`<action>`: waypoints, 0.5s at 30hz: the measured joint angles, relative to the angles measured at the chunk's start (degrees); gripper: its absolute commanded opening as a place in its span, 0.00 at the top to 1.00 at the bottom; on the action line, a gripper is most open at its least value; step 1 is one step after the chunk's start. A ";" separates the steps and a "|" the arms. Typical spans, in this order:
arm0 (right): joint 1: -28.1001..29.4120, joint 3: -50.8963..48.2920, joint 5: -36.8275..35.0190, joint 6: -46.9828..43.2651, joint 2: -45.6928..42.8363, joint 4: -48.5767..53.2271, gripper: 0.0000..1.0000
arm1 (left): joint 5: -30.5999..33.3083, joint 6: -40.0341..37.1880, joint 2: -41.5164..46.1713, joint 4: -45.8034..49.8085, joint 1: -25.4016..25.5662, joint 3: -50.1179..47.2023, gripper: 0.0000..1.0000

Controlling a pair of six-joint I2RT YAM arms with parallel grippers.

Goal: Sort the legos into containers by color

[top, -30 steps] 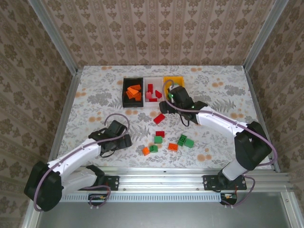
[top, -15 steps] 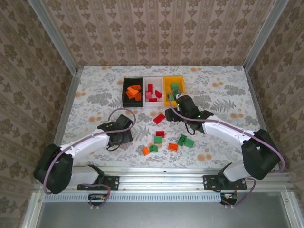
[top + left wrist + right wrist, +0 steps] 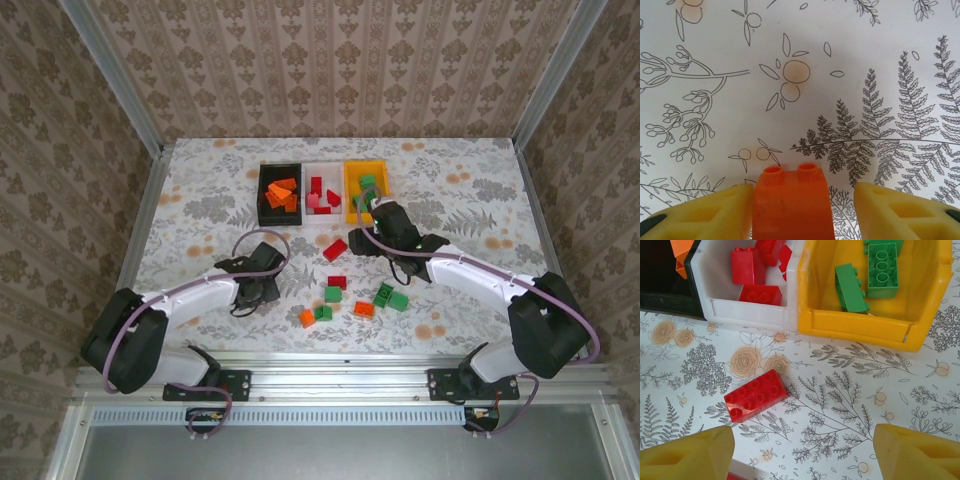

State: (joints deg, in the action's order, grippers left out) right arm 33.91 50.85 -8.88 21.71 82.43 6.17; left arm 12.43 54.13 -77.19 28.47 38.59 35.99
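Seen from above, three small open plastic bins stand touching in a row at the far middle of the flower-printed table (image 3: 200,215). The black bin (image 3: 263,205) holds orange bricks (image 3: 281,193), the white bin (image 3: 322,215) holds red bricks (image 3: 318,190), and the yellow bin (image 3: 365,164) holds green bricks (image 3: 368,183). Nearer the arms lies a long red plastic brick (image 3: 336,249). Further forward is a loose cluster of small red, green and orange bricks (image 3: 333,294).

The left end effector (image 3: 262,290) sits low over the table, left of that cluster, and from above the wrist covers its fingers. The left wrist camera gives the detail. The yellow fingers (image 3: 700,215) stand partly open around an orange two-stud brick (image 3: 792,200) resting on the table. One finger touches the brick's side, while the other stands apart from it with the table's pattern showing in the gap, so the brick is not clamped.

The right end effector (image 3: 362,240) hangs just before the yellow bin, beside the long red plastic brick. In its wrist view the fingers (image 3: 690,455) are spread wide and hold nothing. The eight-stud red brick lies flat on the table ahead of them, near the white bin's front wall but apart from it. Three of the green bricks lie in the yellow bin.
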 measured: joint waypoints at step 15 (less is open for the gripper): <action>0.00 -0.72 -0.02 0.85 -0.81 -0.39 0.28 | 1.62 -1.29 -0.98 -0.35 0.39 -0.42 0.76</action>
State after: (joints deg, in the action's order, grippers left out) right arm 33.91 50.13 -8.91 22.57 81.62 5.78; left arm 14.04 52.84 -78.17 28.12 38.98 35.57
